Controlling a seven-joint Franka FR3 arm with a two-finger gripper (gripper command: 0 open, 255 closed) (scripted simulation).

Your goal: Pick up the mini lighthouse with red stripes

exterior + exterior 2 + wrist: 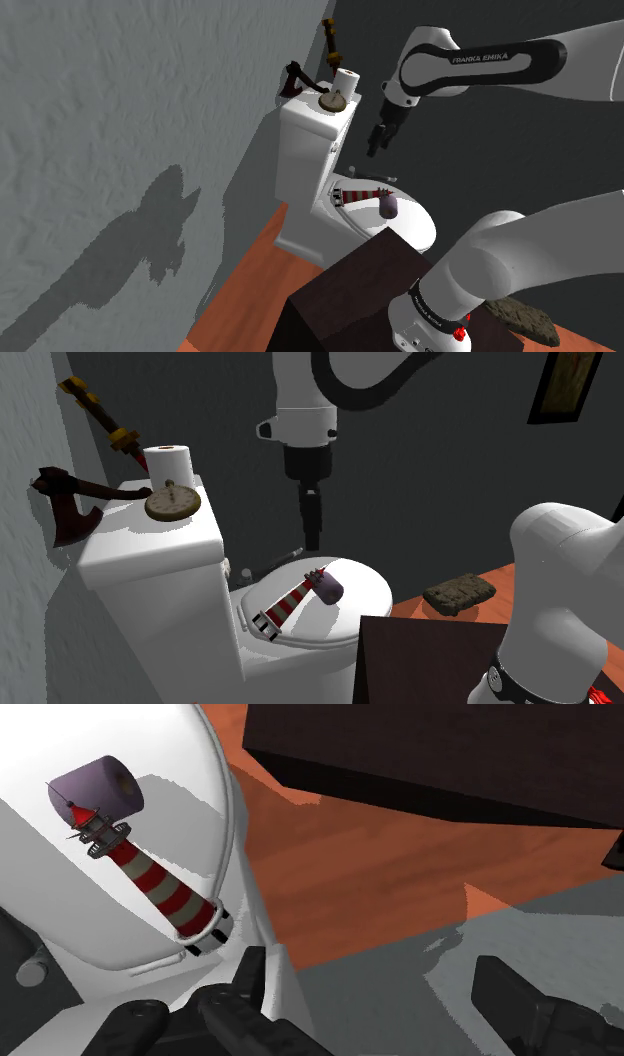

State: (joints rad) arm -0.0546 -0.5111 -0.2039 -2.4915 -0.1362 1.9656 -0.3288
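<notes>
The small red-and-white striped lighthouse model [150, 879] lies on its side on the closed white toilet lid [362, 584]. Its base is toward the lid's tank-side edge. Its tip touches, or nearly touches, a squat purple cylinder [98, 786]. The all-black gripper [376, 148] hangs above the lid with its fingers spread and empty. I judge the pick not yet begun: descent, grasp and lift all remain.

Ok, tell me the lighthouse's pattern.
Lighthouse: red and white bands, best in the wrist view.
</notes>
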